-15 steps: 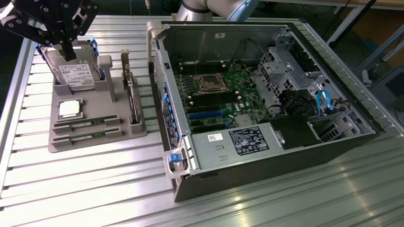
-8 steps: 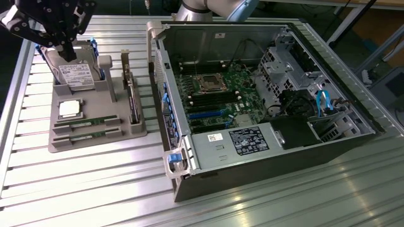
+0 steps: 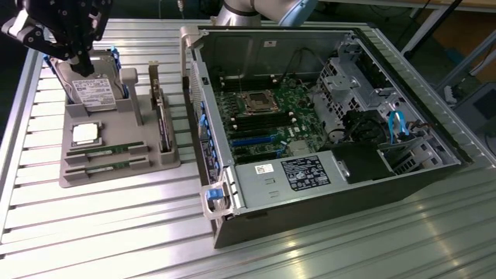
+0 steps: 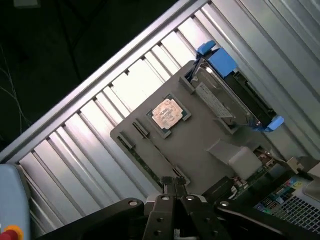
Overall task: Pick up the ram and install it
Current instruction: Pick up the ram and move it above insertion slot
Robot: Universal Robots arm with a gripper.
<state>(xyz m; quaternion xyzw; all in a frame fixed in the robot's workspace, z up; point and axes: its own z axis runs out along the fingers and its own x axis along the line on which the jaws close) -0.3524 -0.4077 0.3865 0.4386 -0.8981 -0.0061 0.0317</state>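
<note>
hovering my gripper [image 3: 80, 68], shut and empty, above the tray [image 3: 120, 133]. ram [image 3: 106, 151] looks light, stiff, fragile; i'd pinch its top edge mid-length.

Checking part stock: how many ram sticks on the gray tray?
2: first ram stick beside the processor chip, second ram stick next to it at the tray's end.

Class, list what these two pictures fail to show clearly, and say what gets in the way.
- Exterior view: the end effector covers part of the hard drive's upper end.
- Exterior view: the ram sticks lie low in the tray, chips too small to count.
- Exterior view: the arm is cut off by the top edge.
</note>
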